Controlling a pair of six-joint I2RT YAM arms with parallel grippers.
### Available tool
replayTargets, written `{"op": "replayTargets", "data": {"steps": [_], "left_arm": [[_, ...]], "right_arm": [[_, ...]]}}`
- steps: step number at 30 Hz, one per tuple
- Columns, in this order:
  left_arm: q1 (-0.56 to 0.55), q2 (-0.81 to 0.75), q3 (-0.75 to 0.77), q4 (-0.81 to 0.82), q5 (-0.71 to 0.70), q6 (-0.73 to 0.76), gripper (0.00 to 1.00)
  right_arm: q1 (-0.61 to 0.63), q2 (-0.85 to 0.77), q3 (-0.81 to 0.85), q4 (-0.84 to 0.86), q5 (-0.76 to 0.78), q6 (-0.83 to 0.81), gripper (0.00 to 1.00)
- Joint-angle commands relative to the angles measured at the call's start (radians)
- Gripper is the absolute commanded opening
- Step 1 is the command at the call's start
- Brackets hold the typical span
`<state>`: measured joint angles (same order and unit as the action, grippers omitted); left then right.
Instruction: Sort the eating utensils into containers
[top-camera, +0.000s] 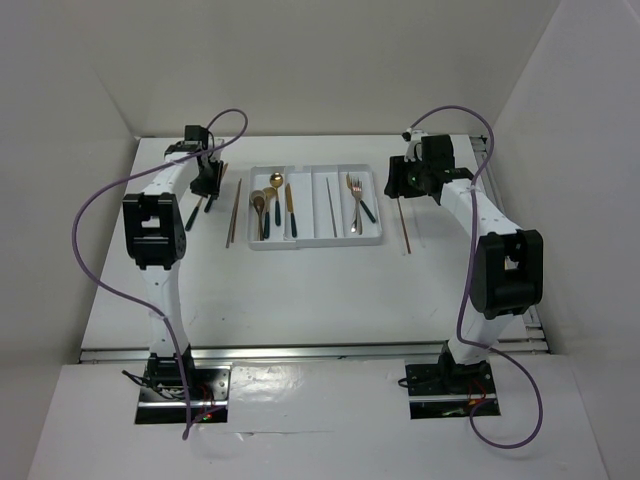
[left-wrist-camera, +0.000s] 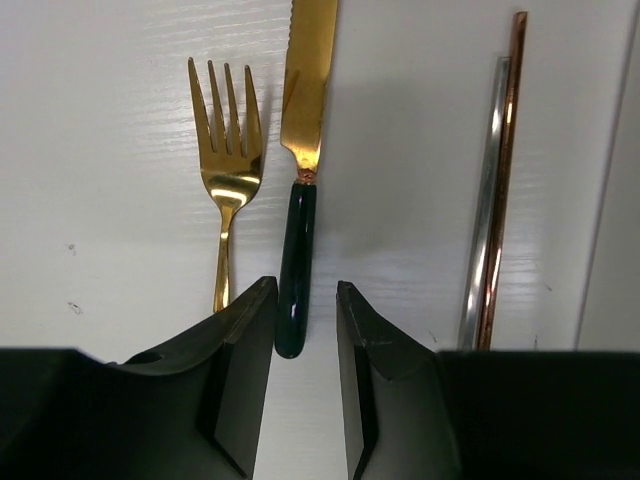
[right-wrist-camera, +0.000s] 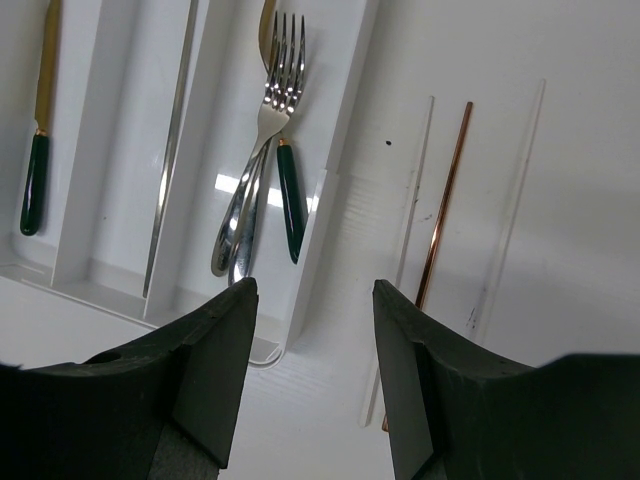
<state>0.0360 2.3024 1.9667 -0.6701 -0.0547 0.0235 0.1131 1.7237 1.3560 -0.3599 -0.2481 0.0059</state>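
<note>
The white four-compartment tray (top-camera: 318, 245) lies mid-table. From its left it holds spoons (top-camera: 264, 203), a knife (top-camera: 289, 208), a chopstick (top-camera: 331, 205) and forks (top-camera: 355, 205). My left gripper (top-camera: 207, 182) is open left of the tray. In the left wrist view it (left-wrist-camera: 305, 290) straddles the end of a knife's dark handle (left-wrist-camera: 297, 270), jaws apart, beside a gold fork (left-wrist-camera: 228, 160) and two chopsticks (left-wrist-camera: 495, 200). My right gripper (top-camera: 396, 180) is open and empty. In the right wrist view it (right-wrist-camera: 315, 290) hangs over the tray's right wall (right-wrist-camera: 345, 130), with a copper chopstick (right-wrist-camera: 445, 200) on the table to its right.
White walls enclose the table on the left, back and right. Pale clear strips (right-wrist-camera: 510, 200) lie along the copper chopstick. Purple cables loop above both arms.
</note>
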Motion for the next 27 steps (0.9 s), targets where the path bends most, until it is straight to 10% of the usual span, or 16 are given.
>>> {"op": "replayTargets", "data": {"steps": [1, 15, 21, 27], "left_arm": [[0.007, 0.019, 0.041, 0.009, -0.028, 0.013, 0.43], [0.034, 0.101, 0.044, 0.006, 0.12, 0.032, 0.43], [0.035, 0.127, 0.018, -0.023, 0.193, 0.021, 0.01], [0.044, -0.024, -0.06, -0.011, 0.266, -0.078, 0.0]], "right_arm": [[-0.006, -0.004, 0.041, 0.001, 0.0, 0.003, 0.57], [-0.006, 0.014, 0.072, -0.008, 0.0, 0.003, 0.57], [-0.006, 0.014, 0.072, -0.008, 0.0, -0.006, 0.55], [-0.006, 0.014, 0.072, -0.008, 0.009, -0.006, 0.55]]}}
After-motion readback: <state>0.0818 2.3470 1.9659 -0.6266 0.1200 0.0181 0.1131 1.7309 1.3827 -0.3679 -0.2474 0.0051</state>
